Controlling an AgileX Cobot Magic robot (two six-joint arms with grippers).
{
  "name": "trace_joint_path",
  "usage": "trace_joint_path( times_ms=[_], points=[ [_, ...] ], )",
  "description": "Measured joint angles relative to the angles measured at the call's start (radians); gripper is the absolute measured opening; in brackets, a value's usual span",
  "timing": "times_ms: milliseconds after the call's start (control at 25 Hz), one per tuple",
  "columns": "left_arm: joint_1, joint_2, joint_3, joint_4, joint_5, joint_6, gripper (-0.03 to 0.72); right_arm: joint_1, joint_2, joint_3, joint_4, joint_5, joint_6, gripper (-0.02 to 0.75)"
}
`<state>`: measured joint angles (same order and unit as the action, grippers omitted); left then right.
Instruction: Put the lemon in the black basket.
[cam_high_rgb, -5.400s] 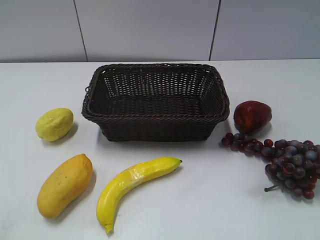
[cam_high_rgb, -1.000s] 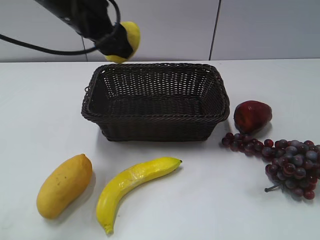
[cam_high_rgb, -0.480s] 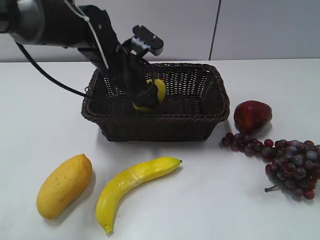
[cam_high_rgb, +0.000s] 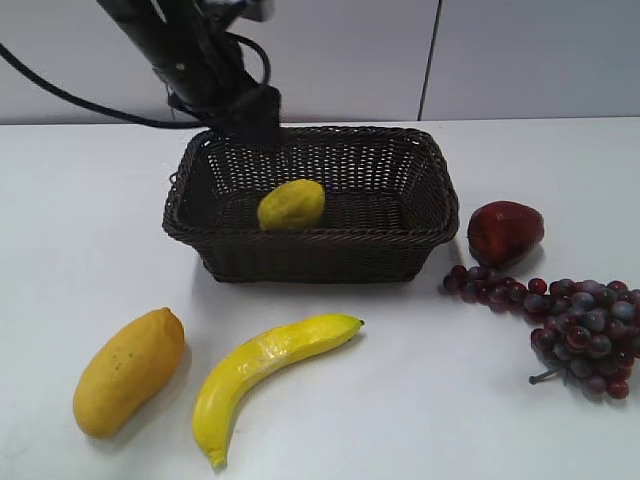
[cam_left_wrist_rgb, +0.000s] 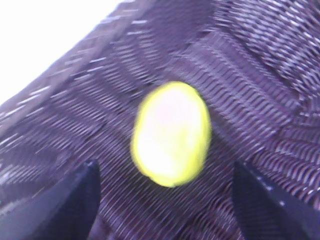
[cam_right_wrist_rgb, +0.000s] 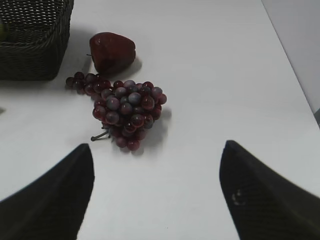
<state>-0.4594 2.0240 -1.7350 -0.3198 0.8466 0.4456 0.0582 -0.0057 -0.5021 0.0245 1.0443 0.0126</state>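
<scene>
Exterior view, far left: an orange-yellow mango and a long curved yellow banana are lying on the white table, untouched.
Left gripper: it is hanging over the back left rim of the dark woven wicker basket; in the left wrist view its two dark fingers are standing spread wide, gripping nothing.
Small pale yellow lemon: it is sitting free on the basket floor, left of centre, apart from both fingers.
Step in hand: by my reading the drop is done and the arm is clearing the rim.
Next move: it is calling for a swing out to the left, wide of the braided edge.
Right of the basket: a dark red pear-like fruit and a bunch of purple grapes are lying close together.
Right gripper: fingers parted and empty, hovering over bare table.
Hard to make out: the left wrist view is blurring; the exterior view is cutting off the left arm's upper part.
</scene>
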Motion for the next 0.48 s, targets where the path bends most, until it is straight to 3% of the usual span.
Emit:
trace_joint_path(
  times_ms=[200,480],
  points=[
    [0.127,-0.028,-0.027,0.134,0.253,-0.221,0.587,0.000,0.000,0.000,0.000,0.000,0.000,0.591],
    [0.273,-0.066,0.039,0.208,0.359,-0.313,0.578,0.000,0.000,0.000,0.000,0.000,0.000,0.591]
  ],
)
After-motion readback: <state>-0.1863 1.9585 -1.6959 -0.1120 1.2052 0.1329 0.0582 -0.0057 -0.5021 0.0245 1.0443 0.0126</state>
